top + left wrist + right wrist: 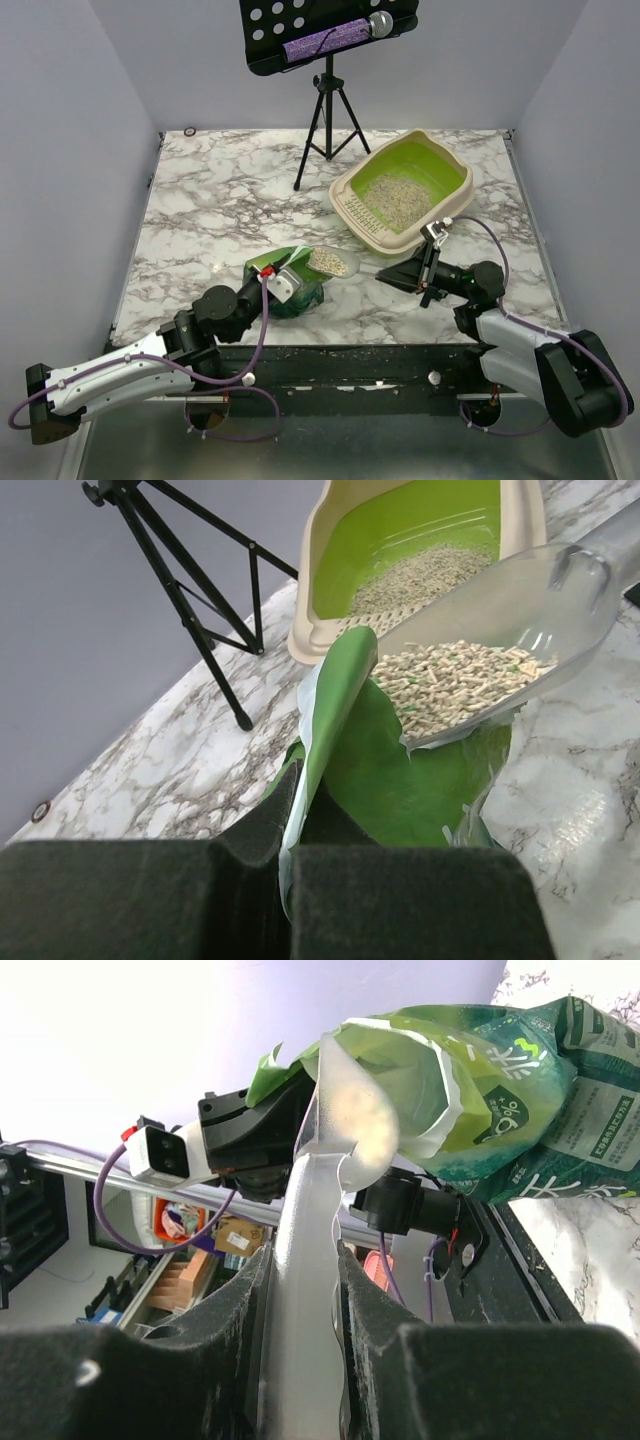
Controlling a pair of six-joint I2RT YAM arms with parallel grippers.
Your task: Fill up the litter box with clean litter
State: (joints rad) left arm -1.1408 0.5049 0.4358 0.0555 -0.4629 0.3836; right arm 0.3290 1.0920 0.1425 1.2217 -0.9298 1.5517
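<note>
The beige litter box (447, 207), lime-green inside, sits at the back right with a patch of pale litter (395, 197) on its floor; it also shows in the left wrist view (320, 540). My left gripper (272, 281) is shut on the rim of the glossy green bag (330, 695), holding its mouth open. My right gripper (405, 273) is shut on the handle of a clear plastic scoop (305, 1290). The scoop's bowl (520, 610) hangs level just above the bag's mouth, loaded with litter granules (455, 680).
A black tripod (326, 120) stands at the back centre, left of the box, carrying a perforated tray with a microphone (340, 38). Grey walls enclose the marble table (220, 210) on the left, right and back.
</note>
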